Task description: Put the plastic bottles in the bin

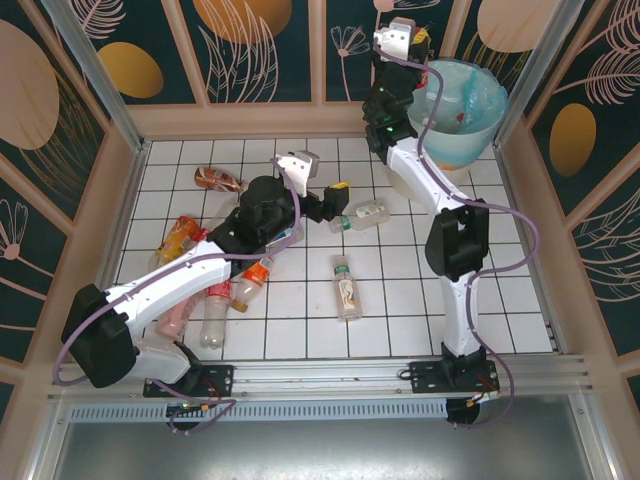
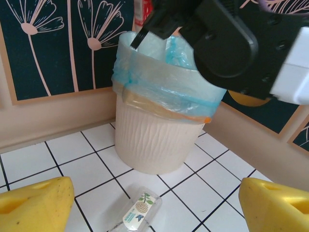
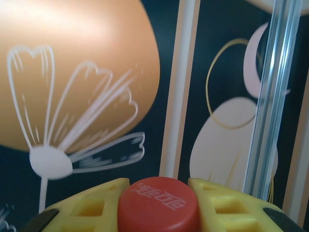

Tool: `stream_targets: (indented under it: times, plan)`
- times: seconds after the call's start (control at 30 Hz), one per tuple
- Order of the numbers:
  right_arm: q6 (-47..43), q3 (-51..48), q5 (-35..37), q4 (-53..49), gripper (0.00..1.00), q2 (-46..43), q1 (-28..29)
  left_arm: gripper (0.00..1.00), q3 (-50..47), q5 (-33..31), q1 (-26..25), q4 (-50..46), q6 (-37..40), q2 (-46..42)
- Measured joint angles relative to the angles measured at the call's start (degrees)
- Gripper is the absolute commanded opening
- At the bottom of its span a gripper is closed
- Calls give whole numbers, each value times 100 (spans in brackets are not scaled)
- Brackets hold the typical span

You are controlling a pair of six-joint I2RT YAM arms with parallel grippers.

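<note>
The bin (image 1: 462,118), white with a light blue bag, stands at the far right corner. My right gripper (image 1: 418,40) hangs high by its left rim, shut on a bottle whose red cap (image 3: 159,205) sits between the yellow fingers (image 3: 91,207). My left gripper (image 1: 338,203) is open over mid-table, just left of a clear bottle with a white label (image 1: 361,215). In the left wrist view that bottle (image 2: 137,210) lies low between the spread fingers (image 2: 34,208), in front of the bin (image 2: 157,130). Another clear bottle with a green cap (image 1: 346,288) lies nearer the front.
Several more bottles lie at the left: a brown one (image 1: 218,180), an orange one (image 1: 178,236) and others (image 1: 215,312) partly under my left arm. Beige walls edge the tiled floor (image 1: 500,300). The right arm's black link (image 2: 227,43) hangs over the bin.
</note>
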Motion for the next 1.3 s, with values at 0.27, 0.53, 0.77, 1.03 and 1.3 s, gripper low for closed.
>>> stream_targets:
  times: [0.27,0.53,0.77,1.03,1.3]
  plan:
    - [1534,286,-63,-1685,0,195,-470,88,0,-9,0,0,-42,72]
    - [2992,481,-835,-2846,0,120,-933,88,0,-9,0,-4,-87,170]
    - [3526,479,-1537,-3641,2,109,-1113,88,0,-9,0,-28,-105,214]
    - [3471,470,-1792,-3779,13,103,-1126,88,0,-9,0,-72,-105,221]
    - [3174,-693,-1978,-3252,0,-656,-1084,88,0,-11,0,-92,-107,221]
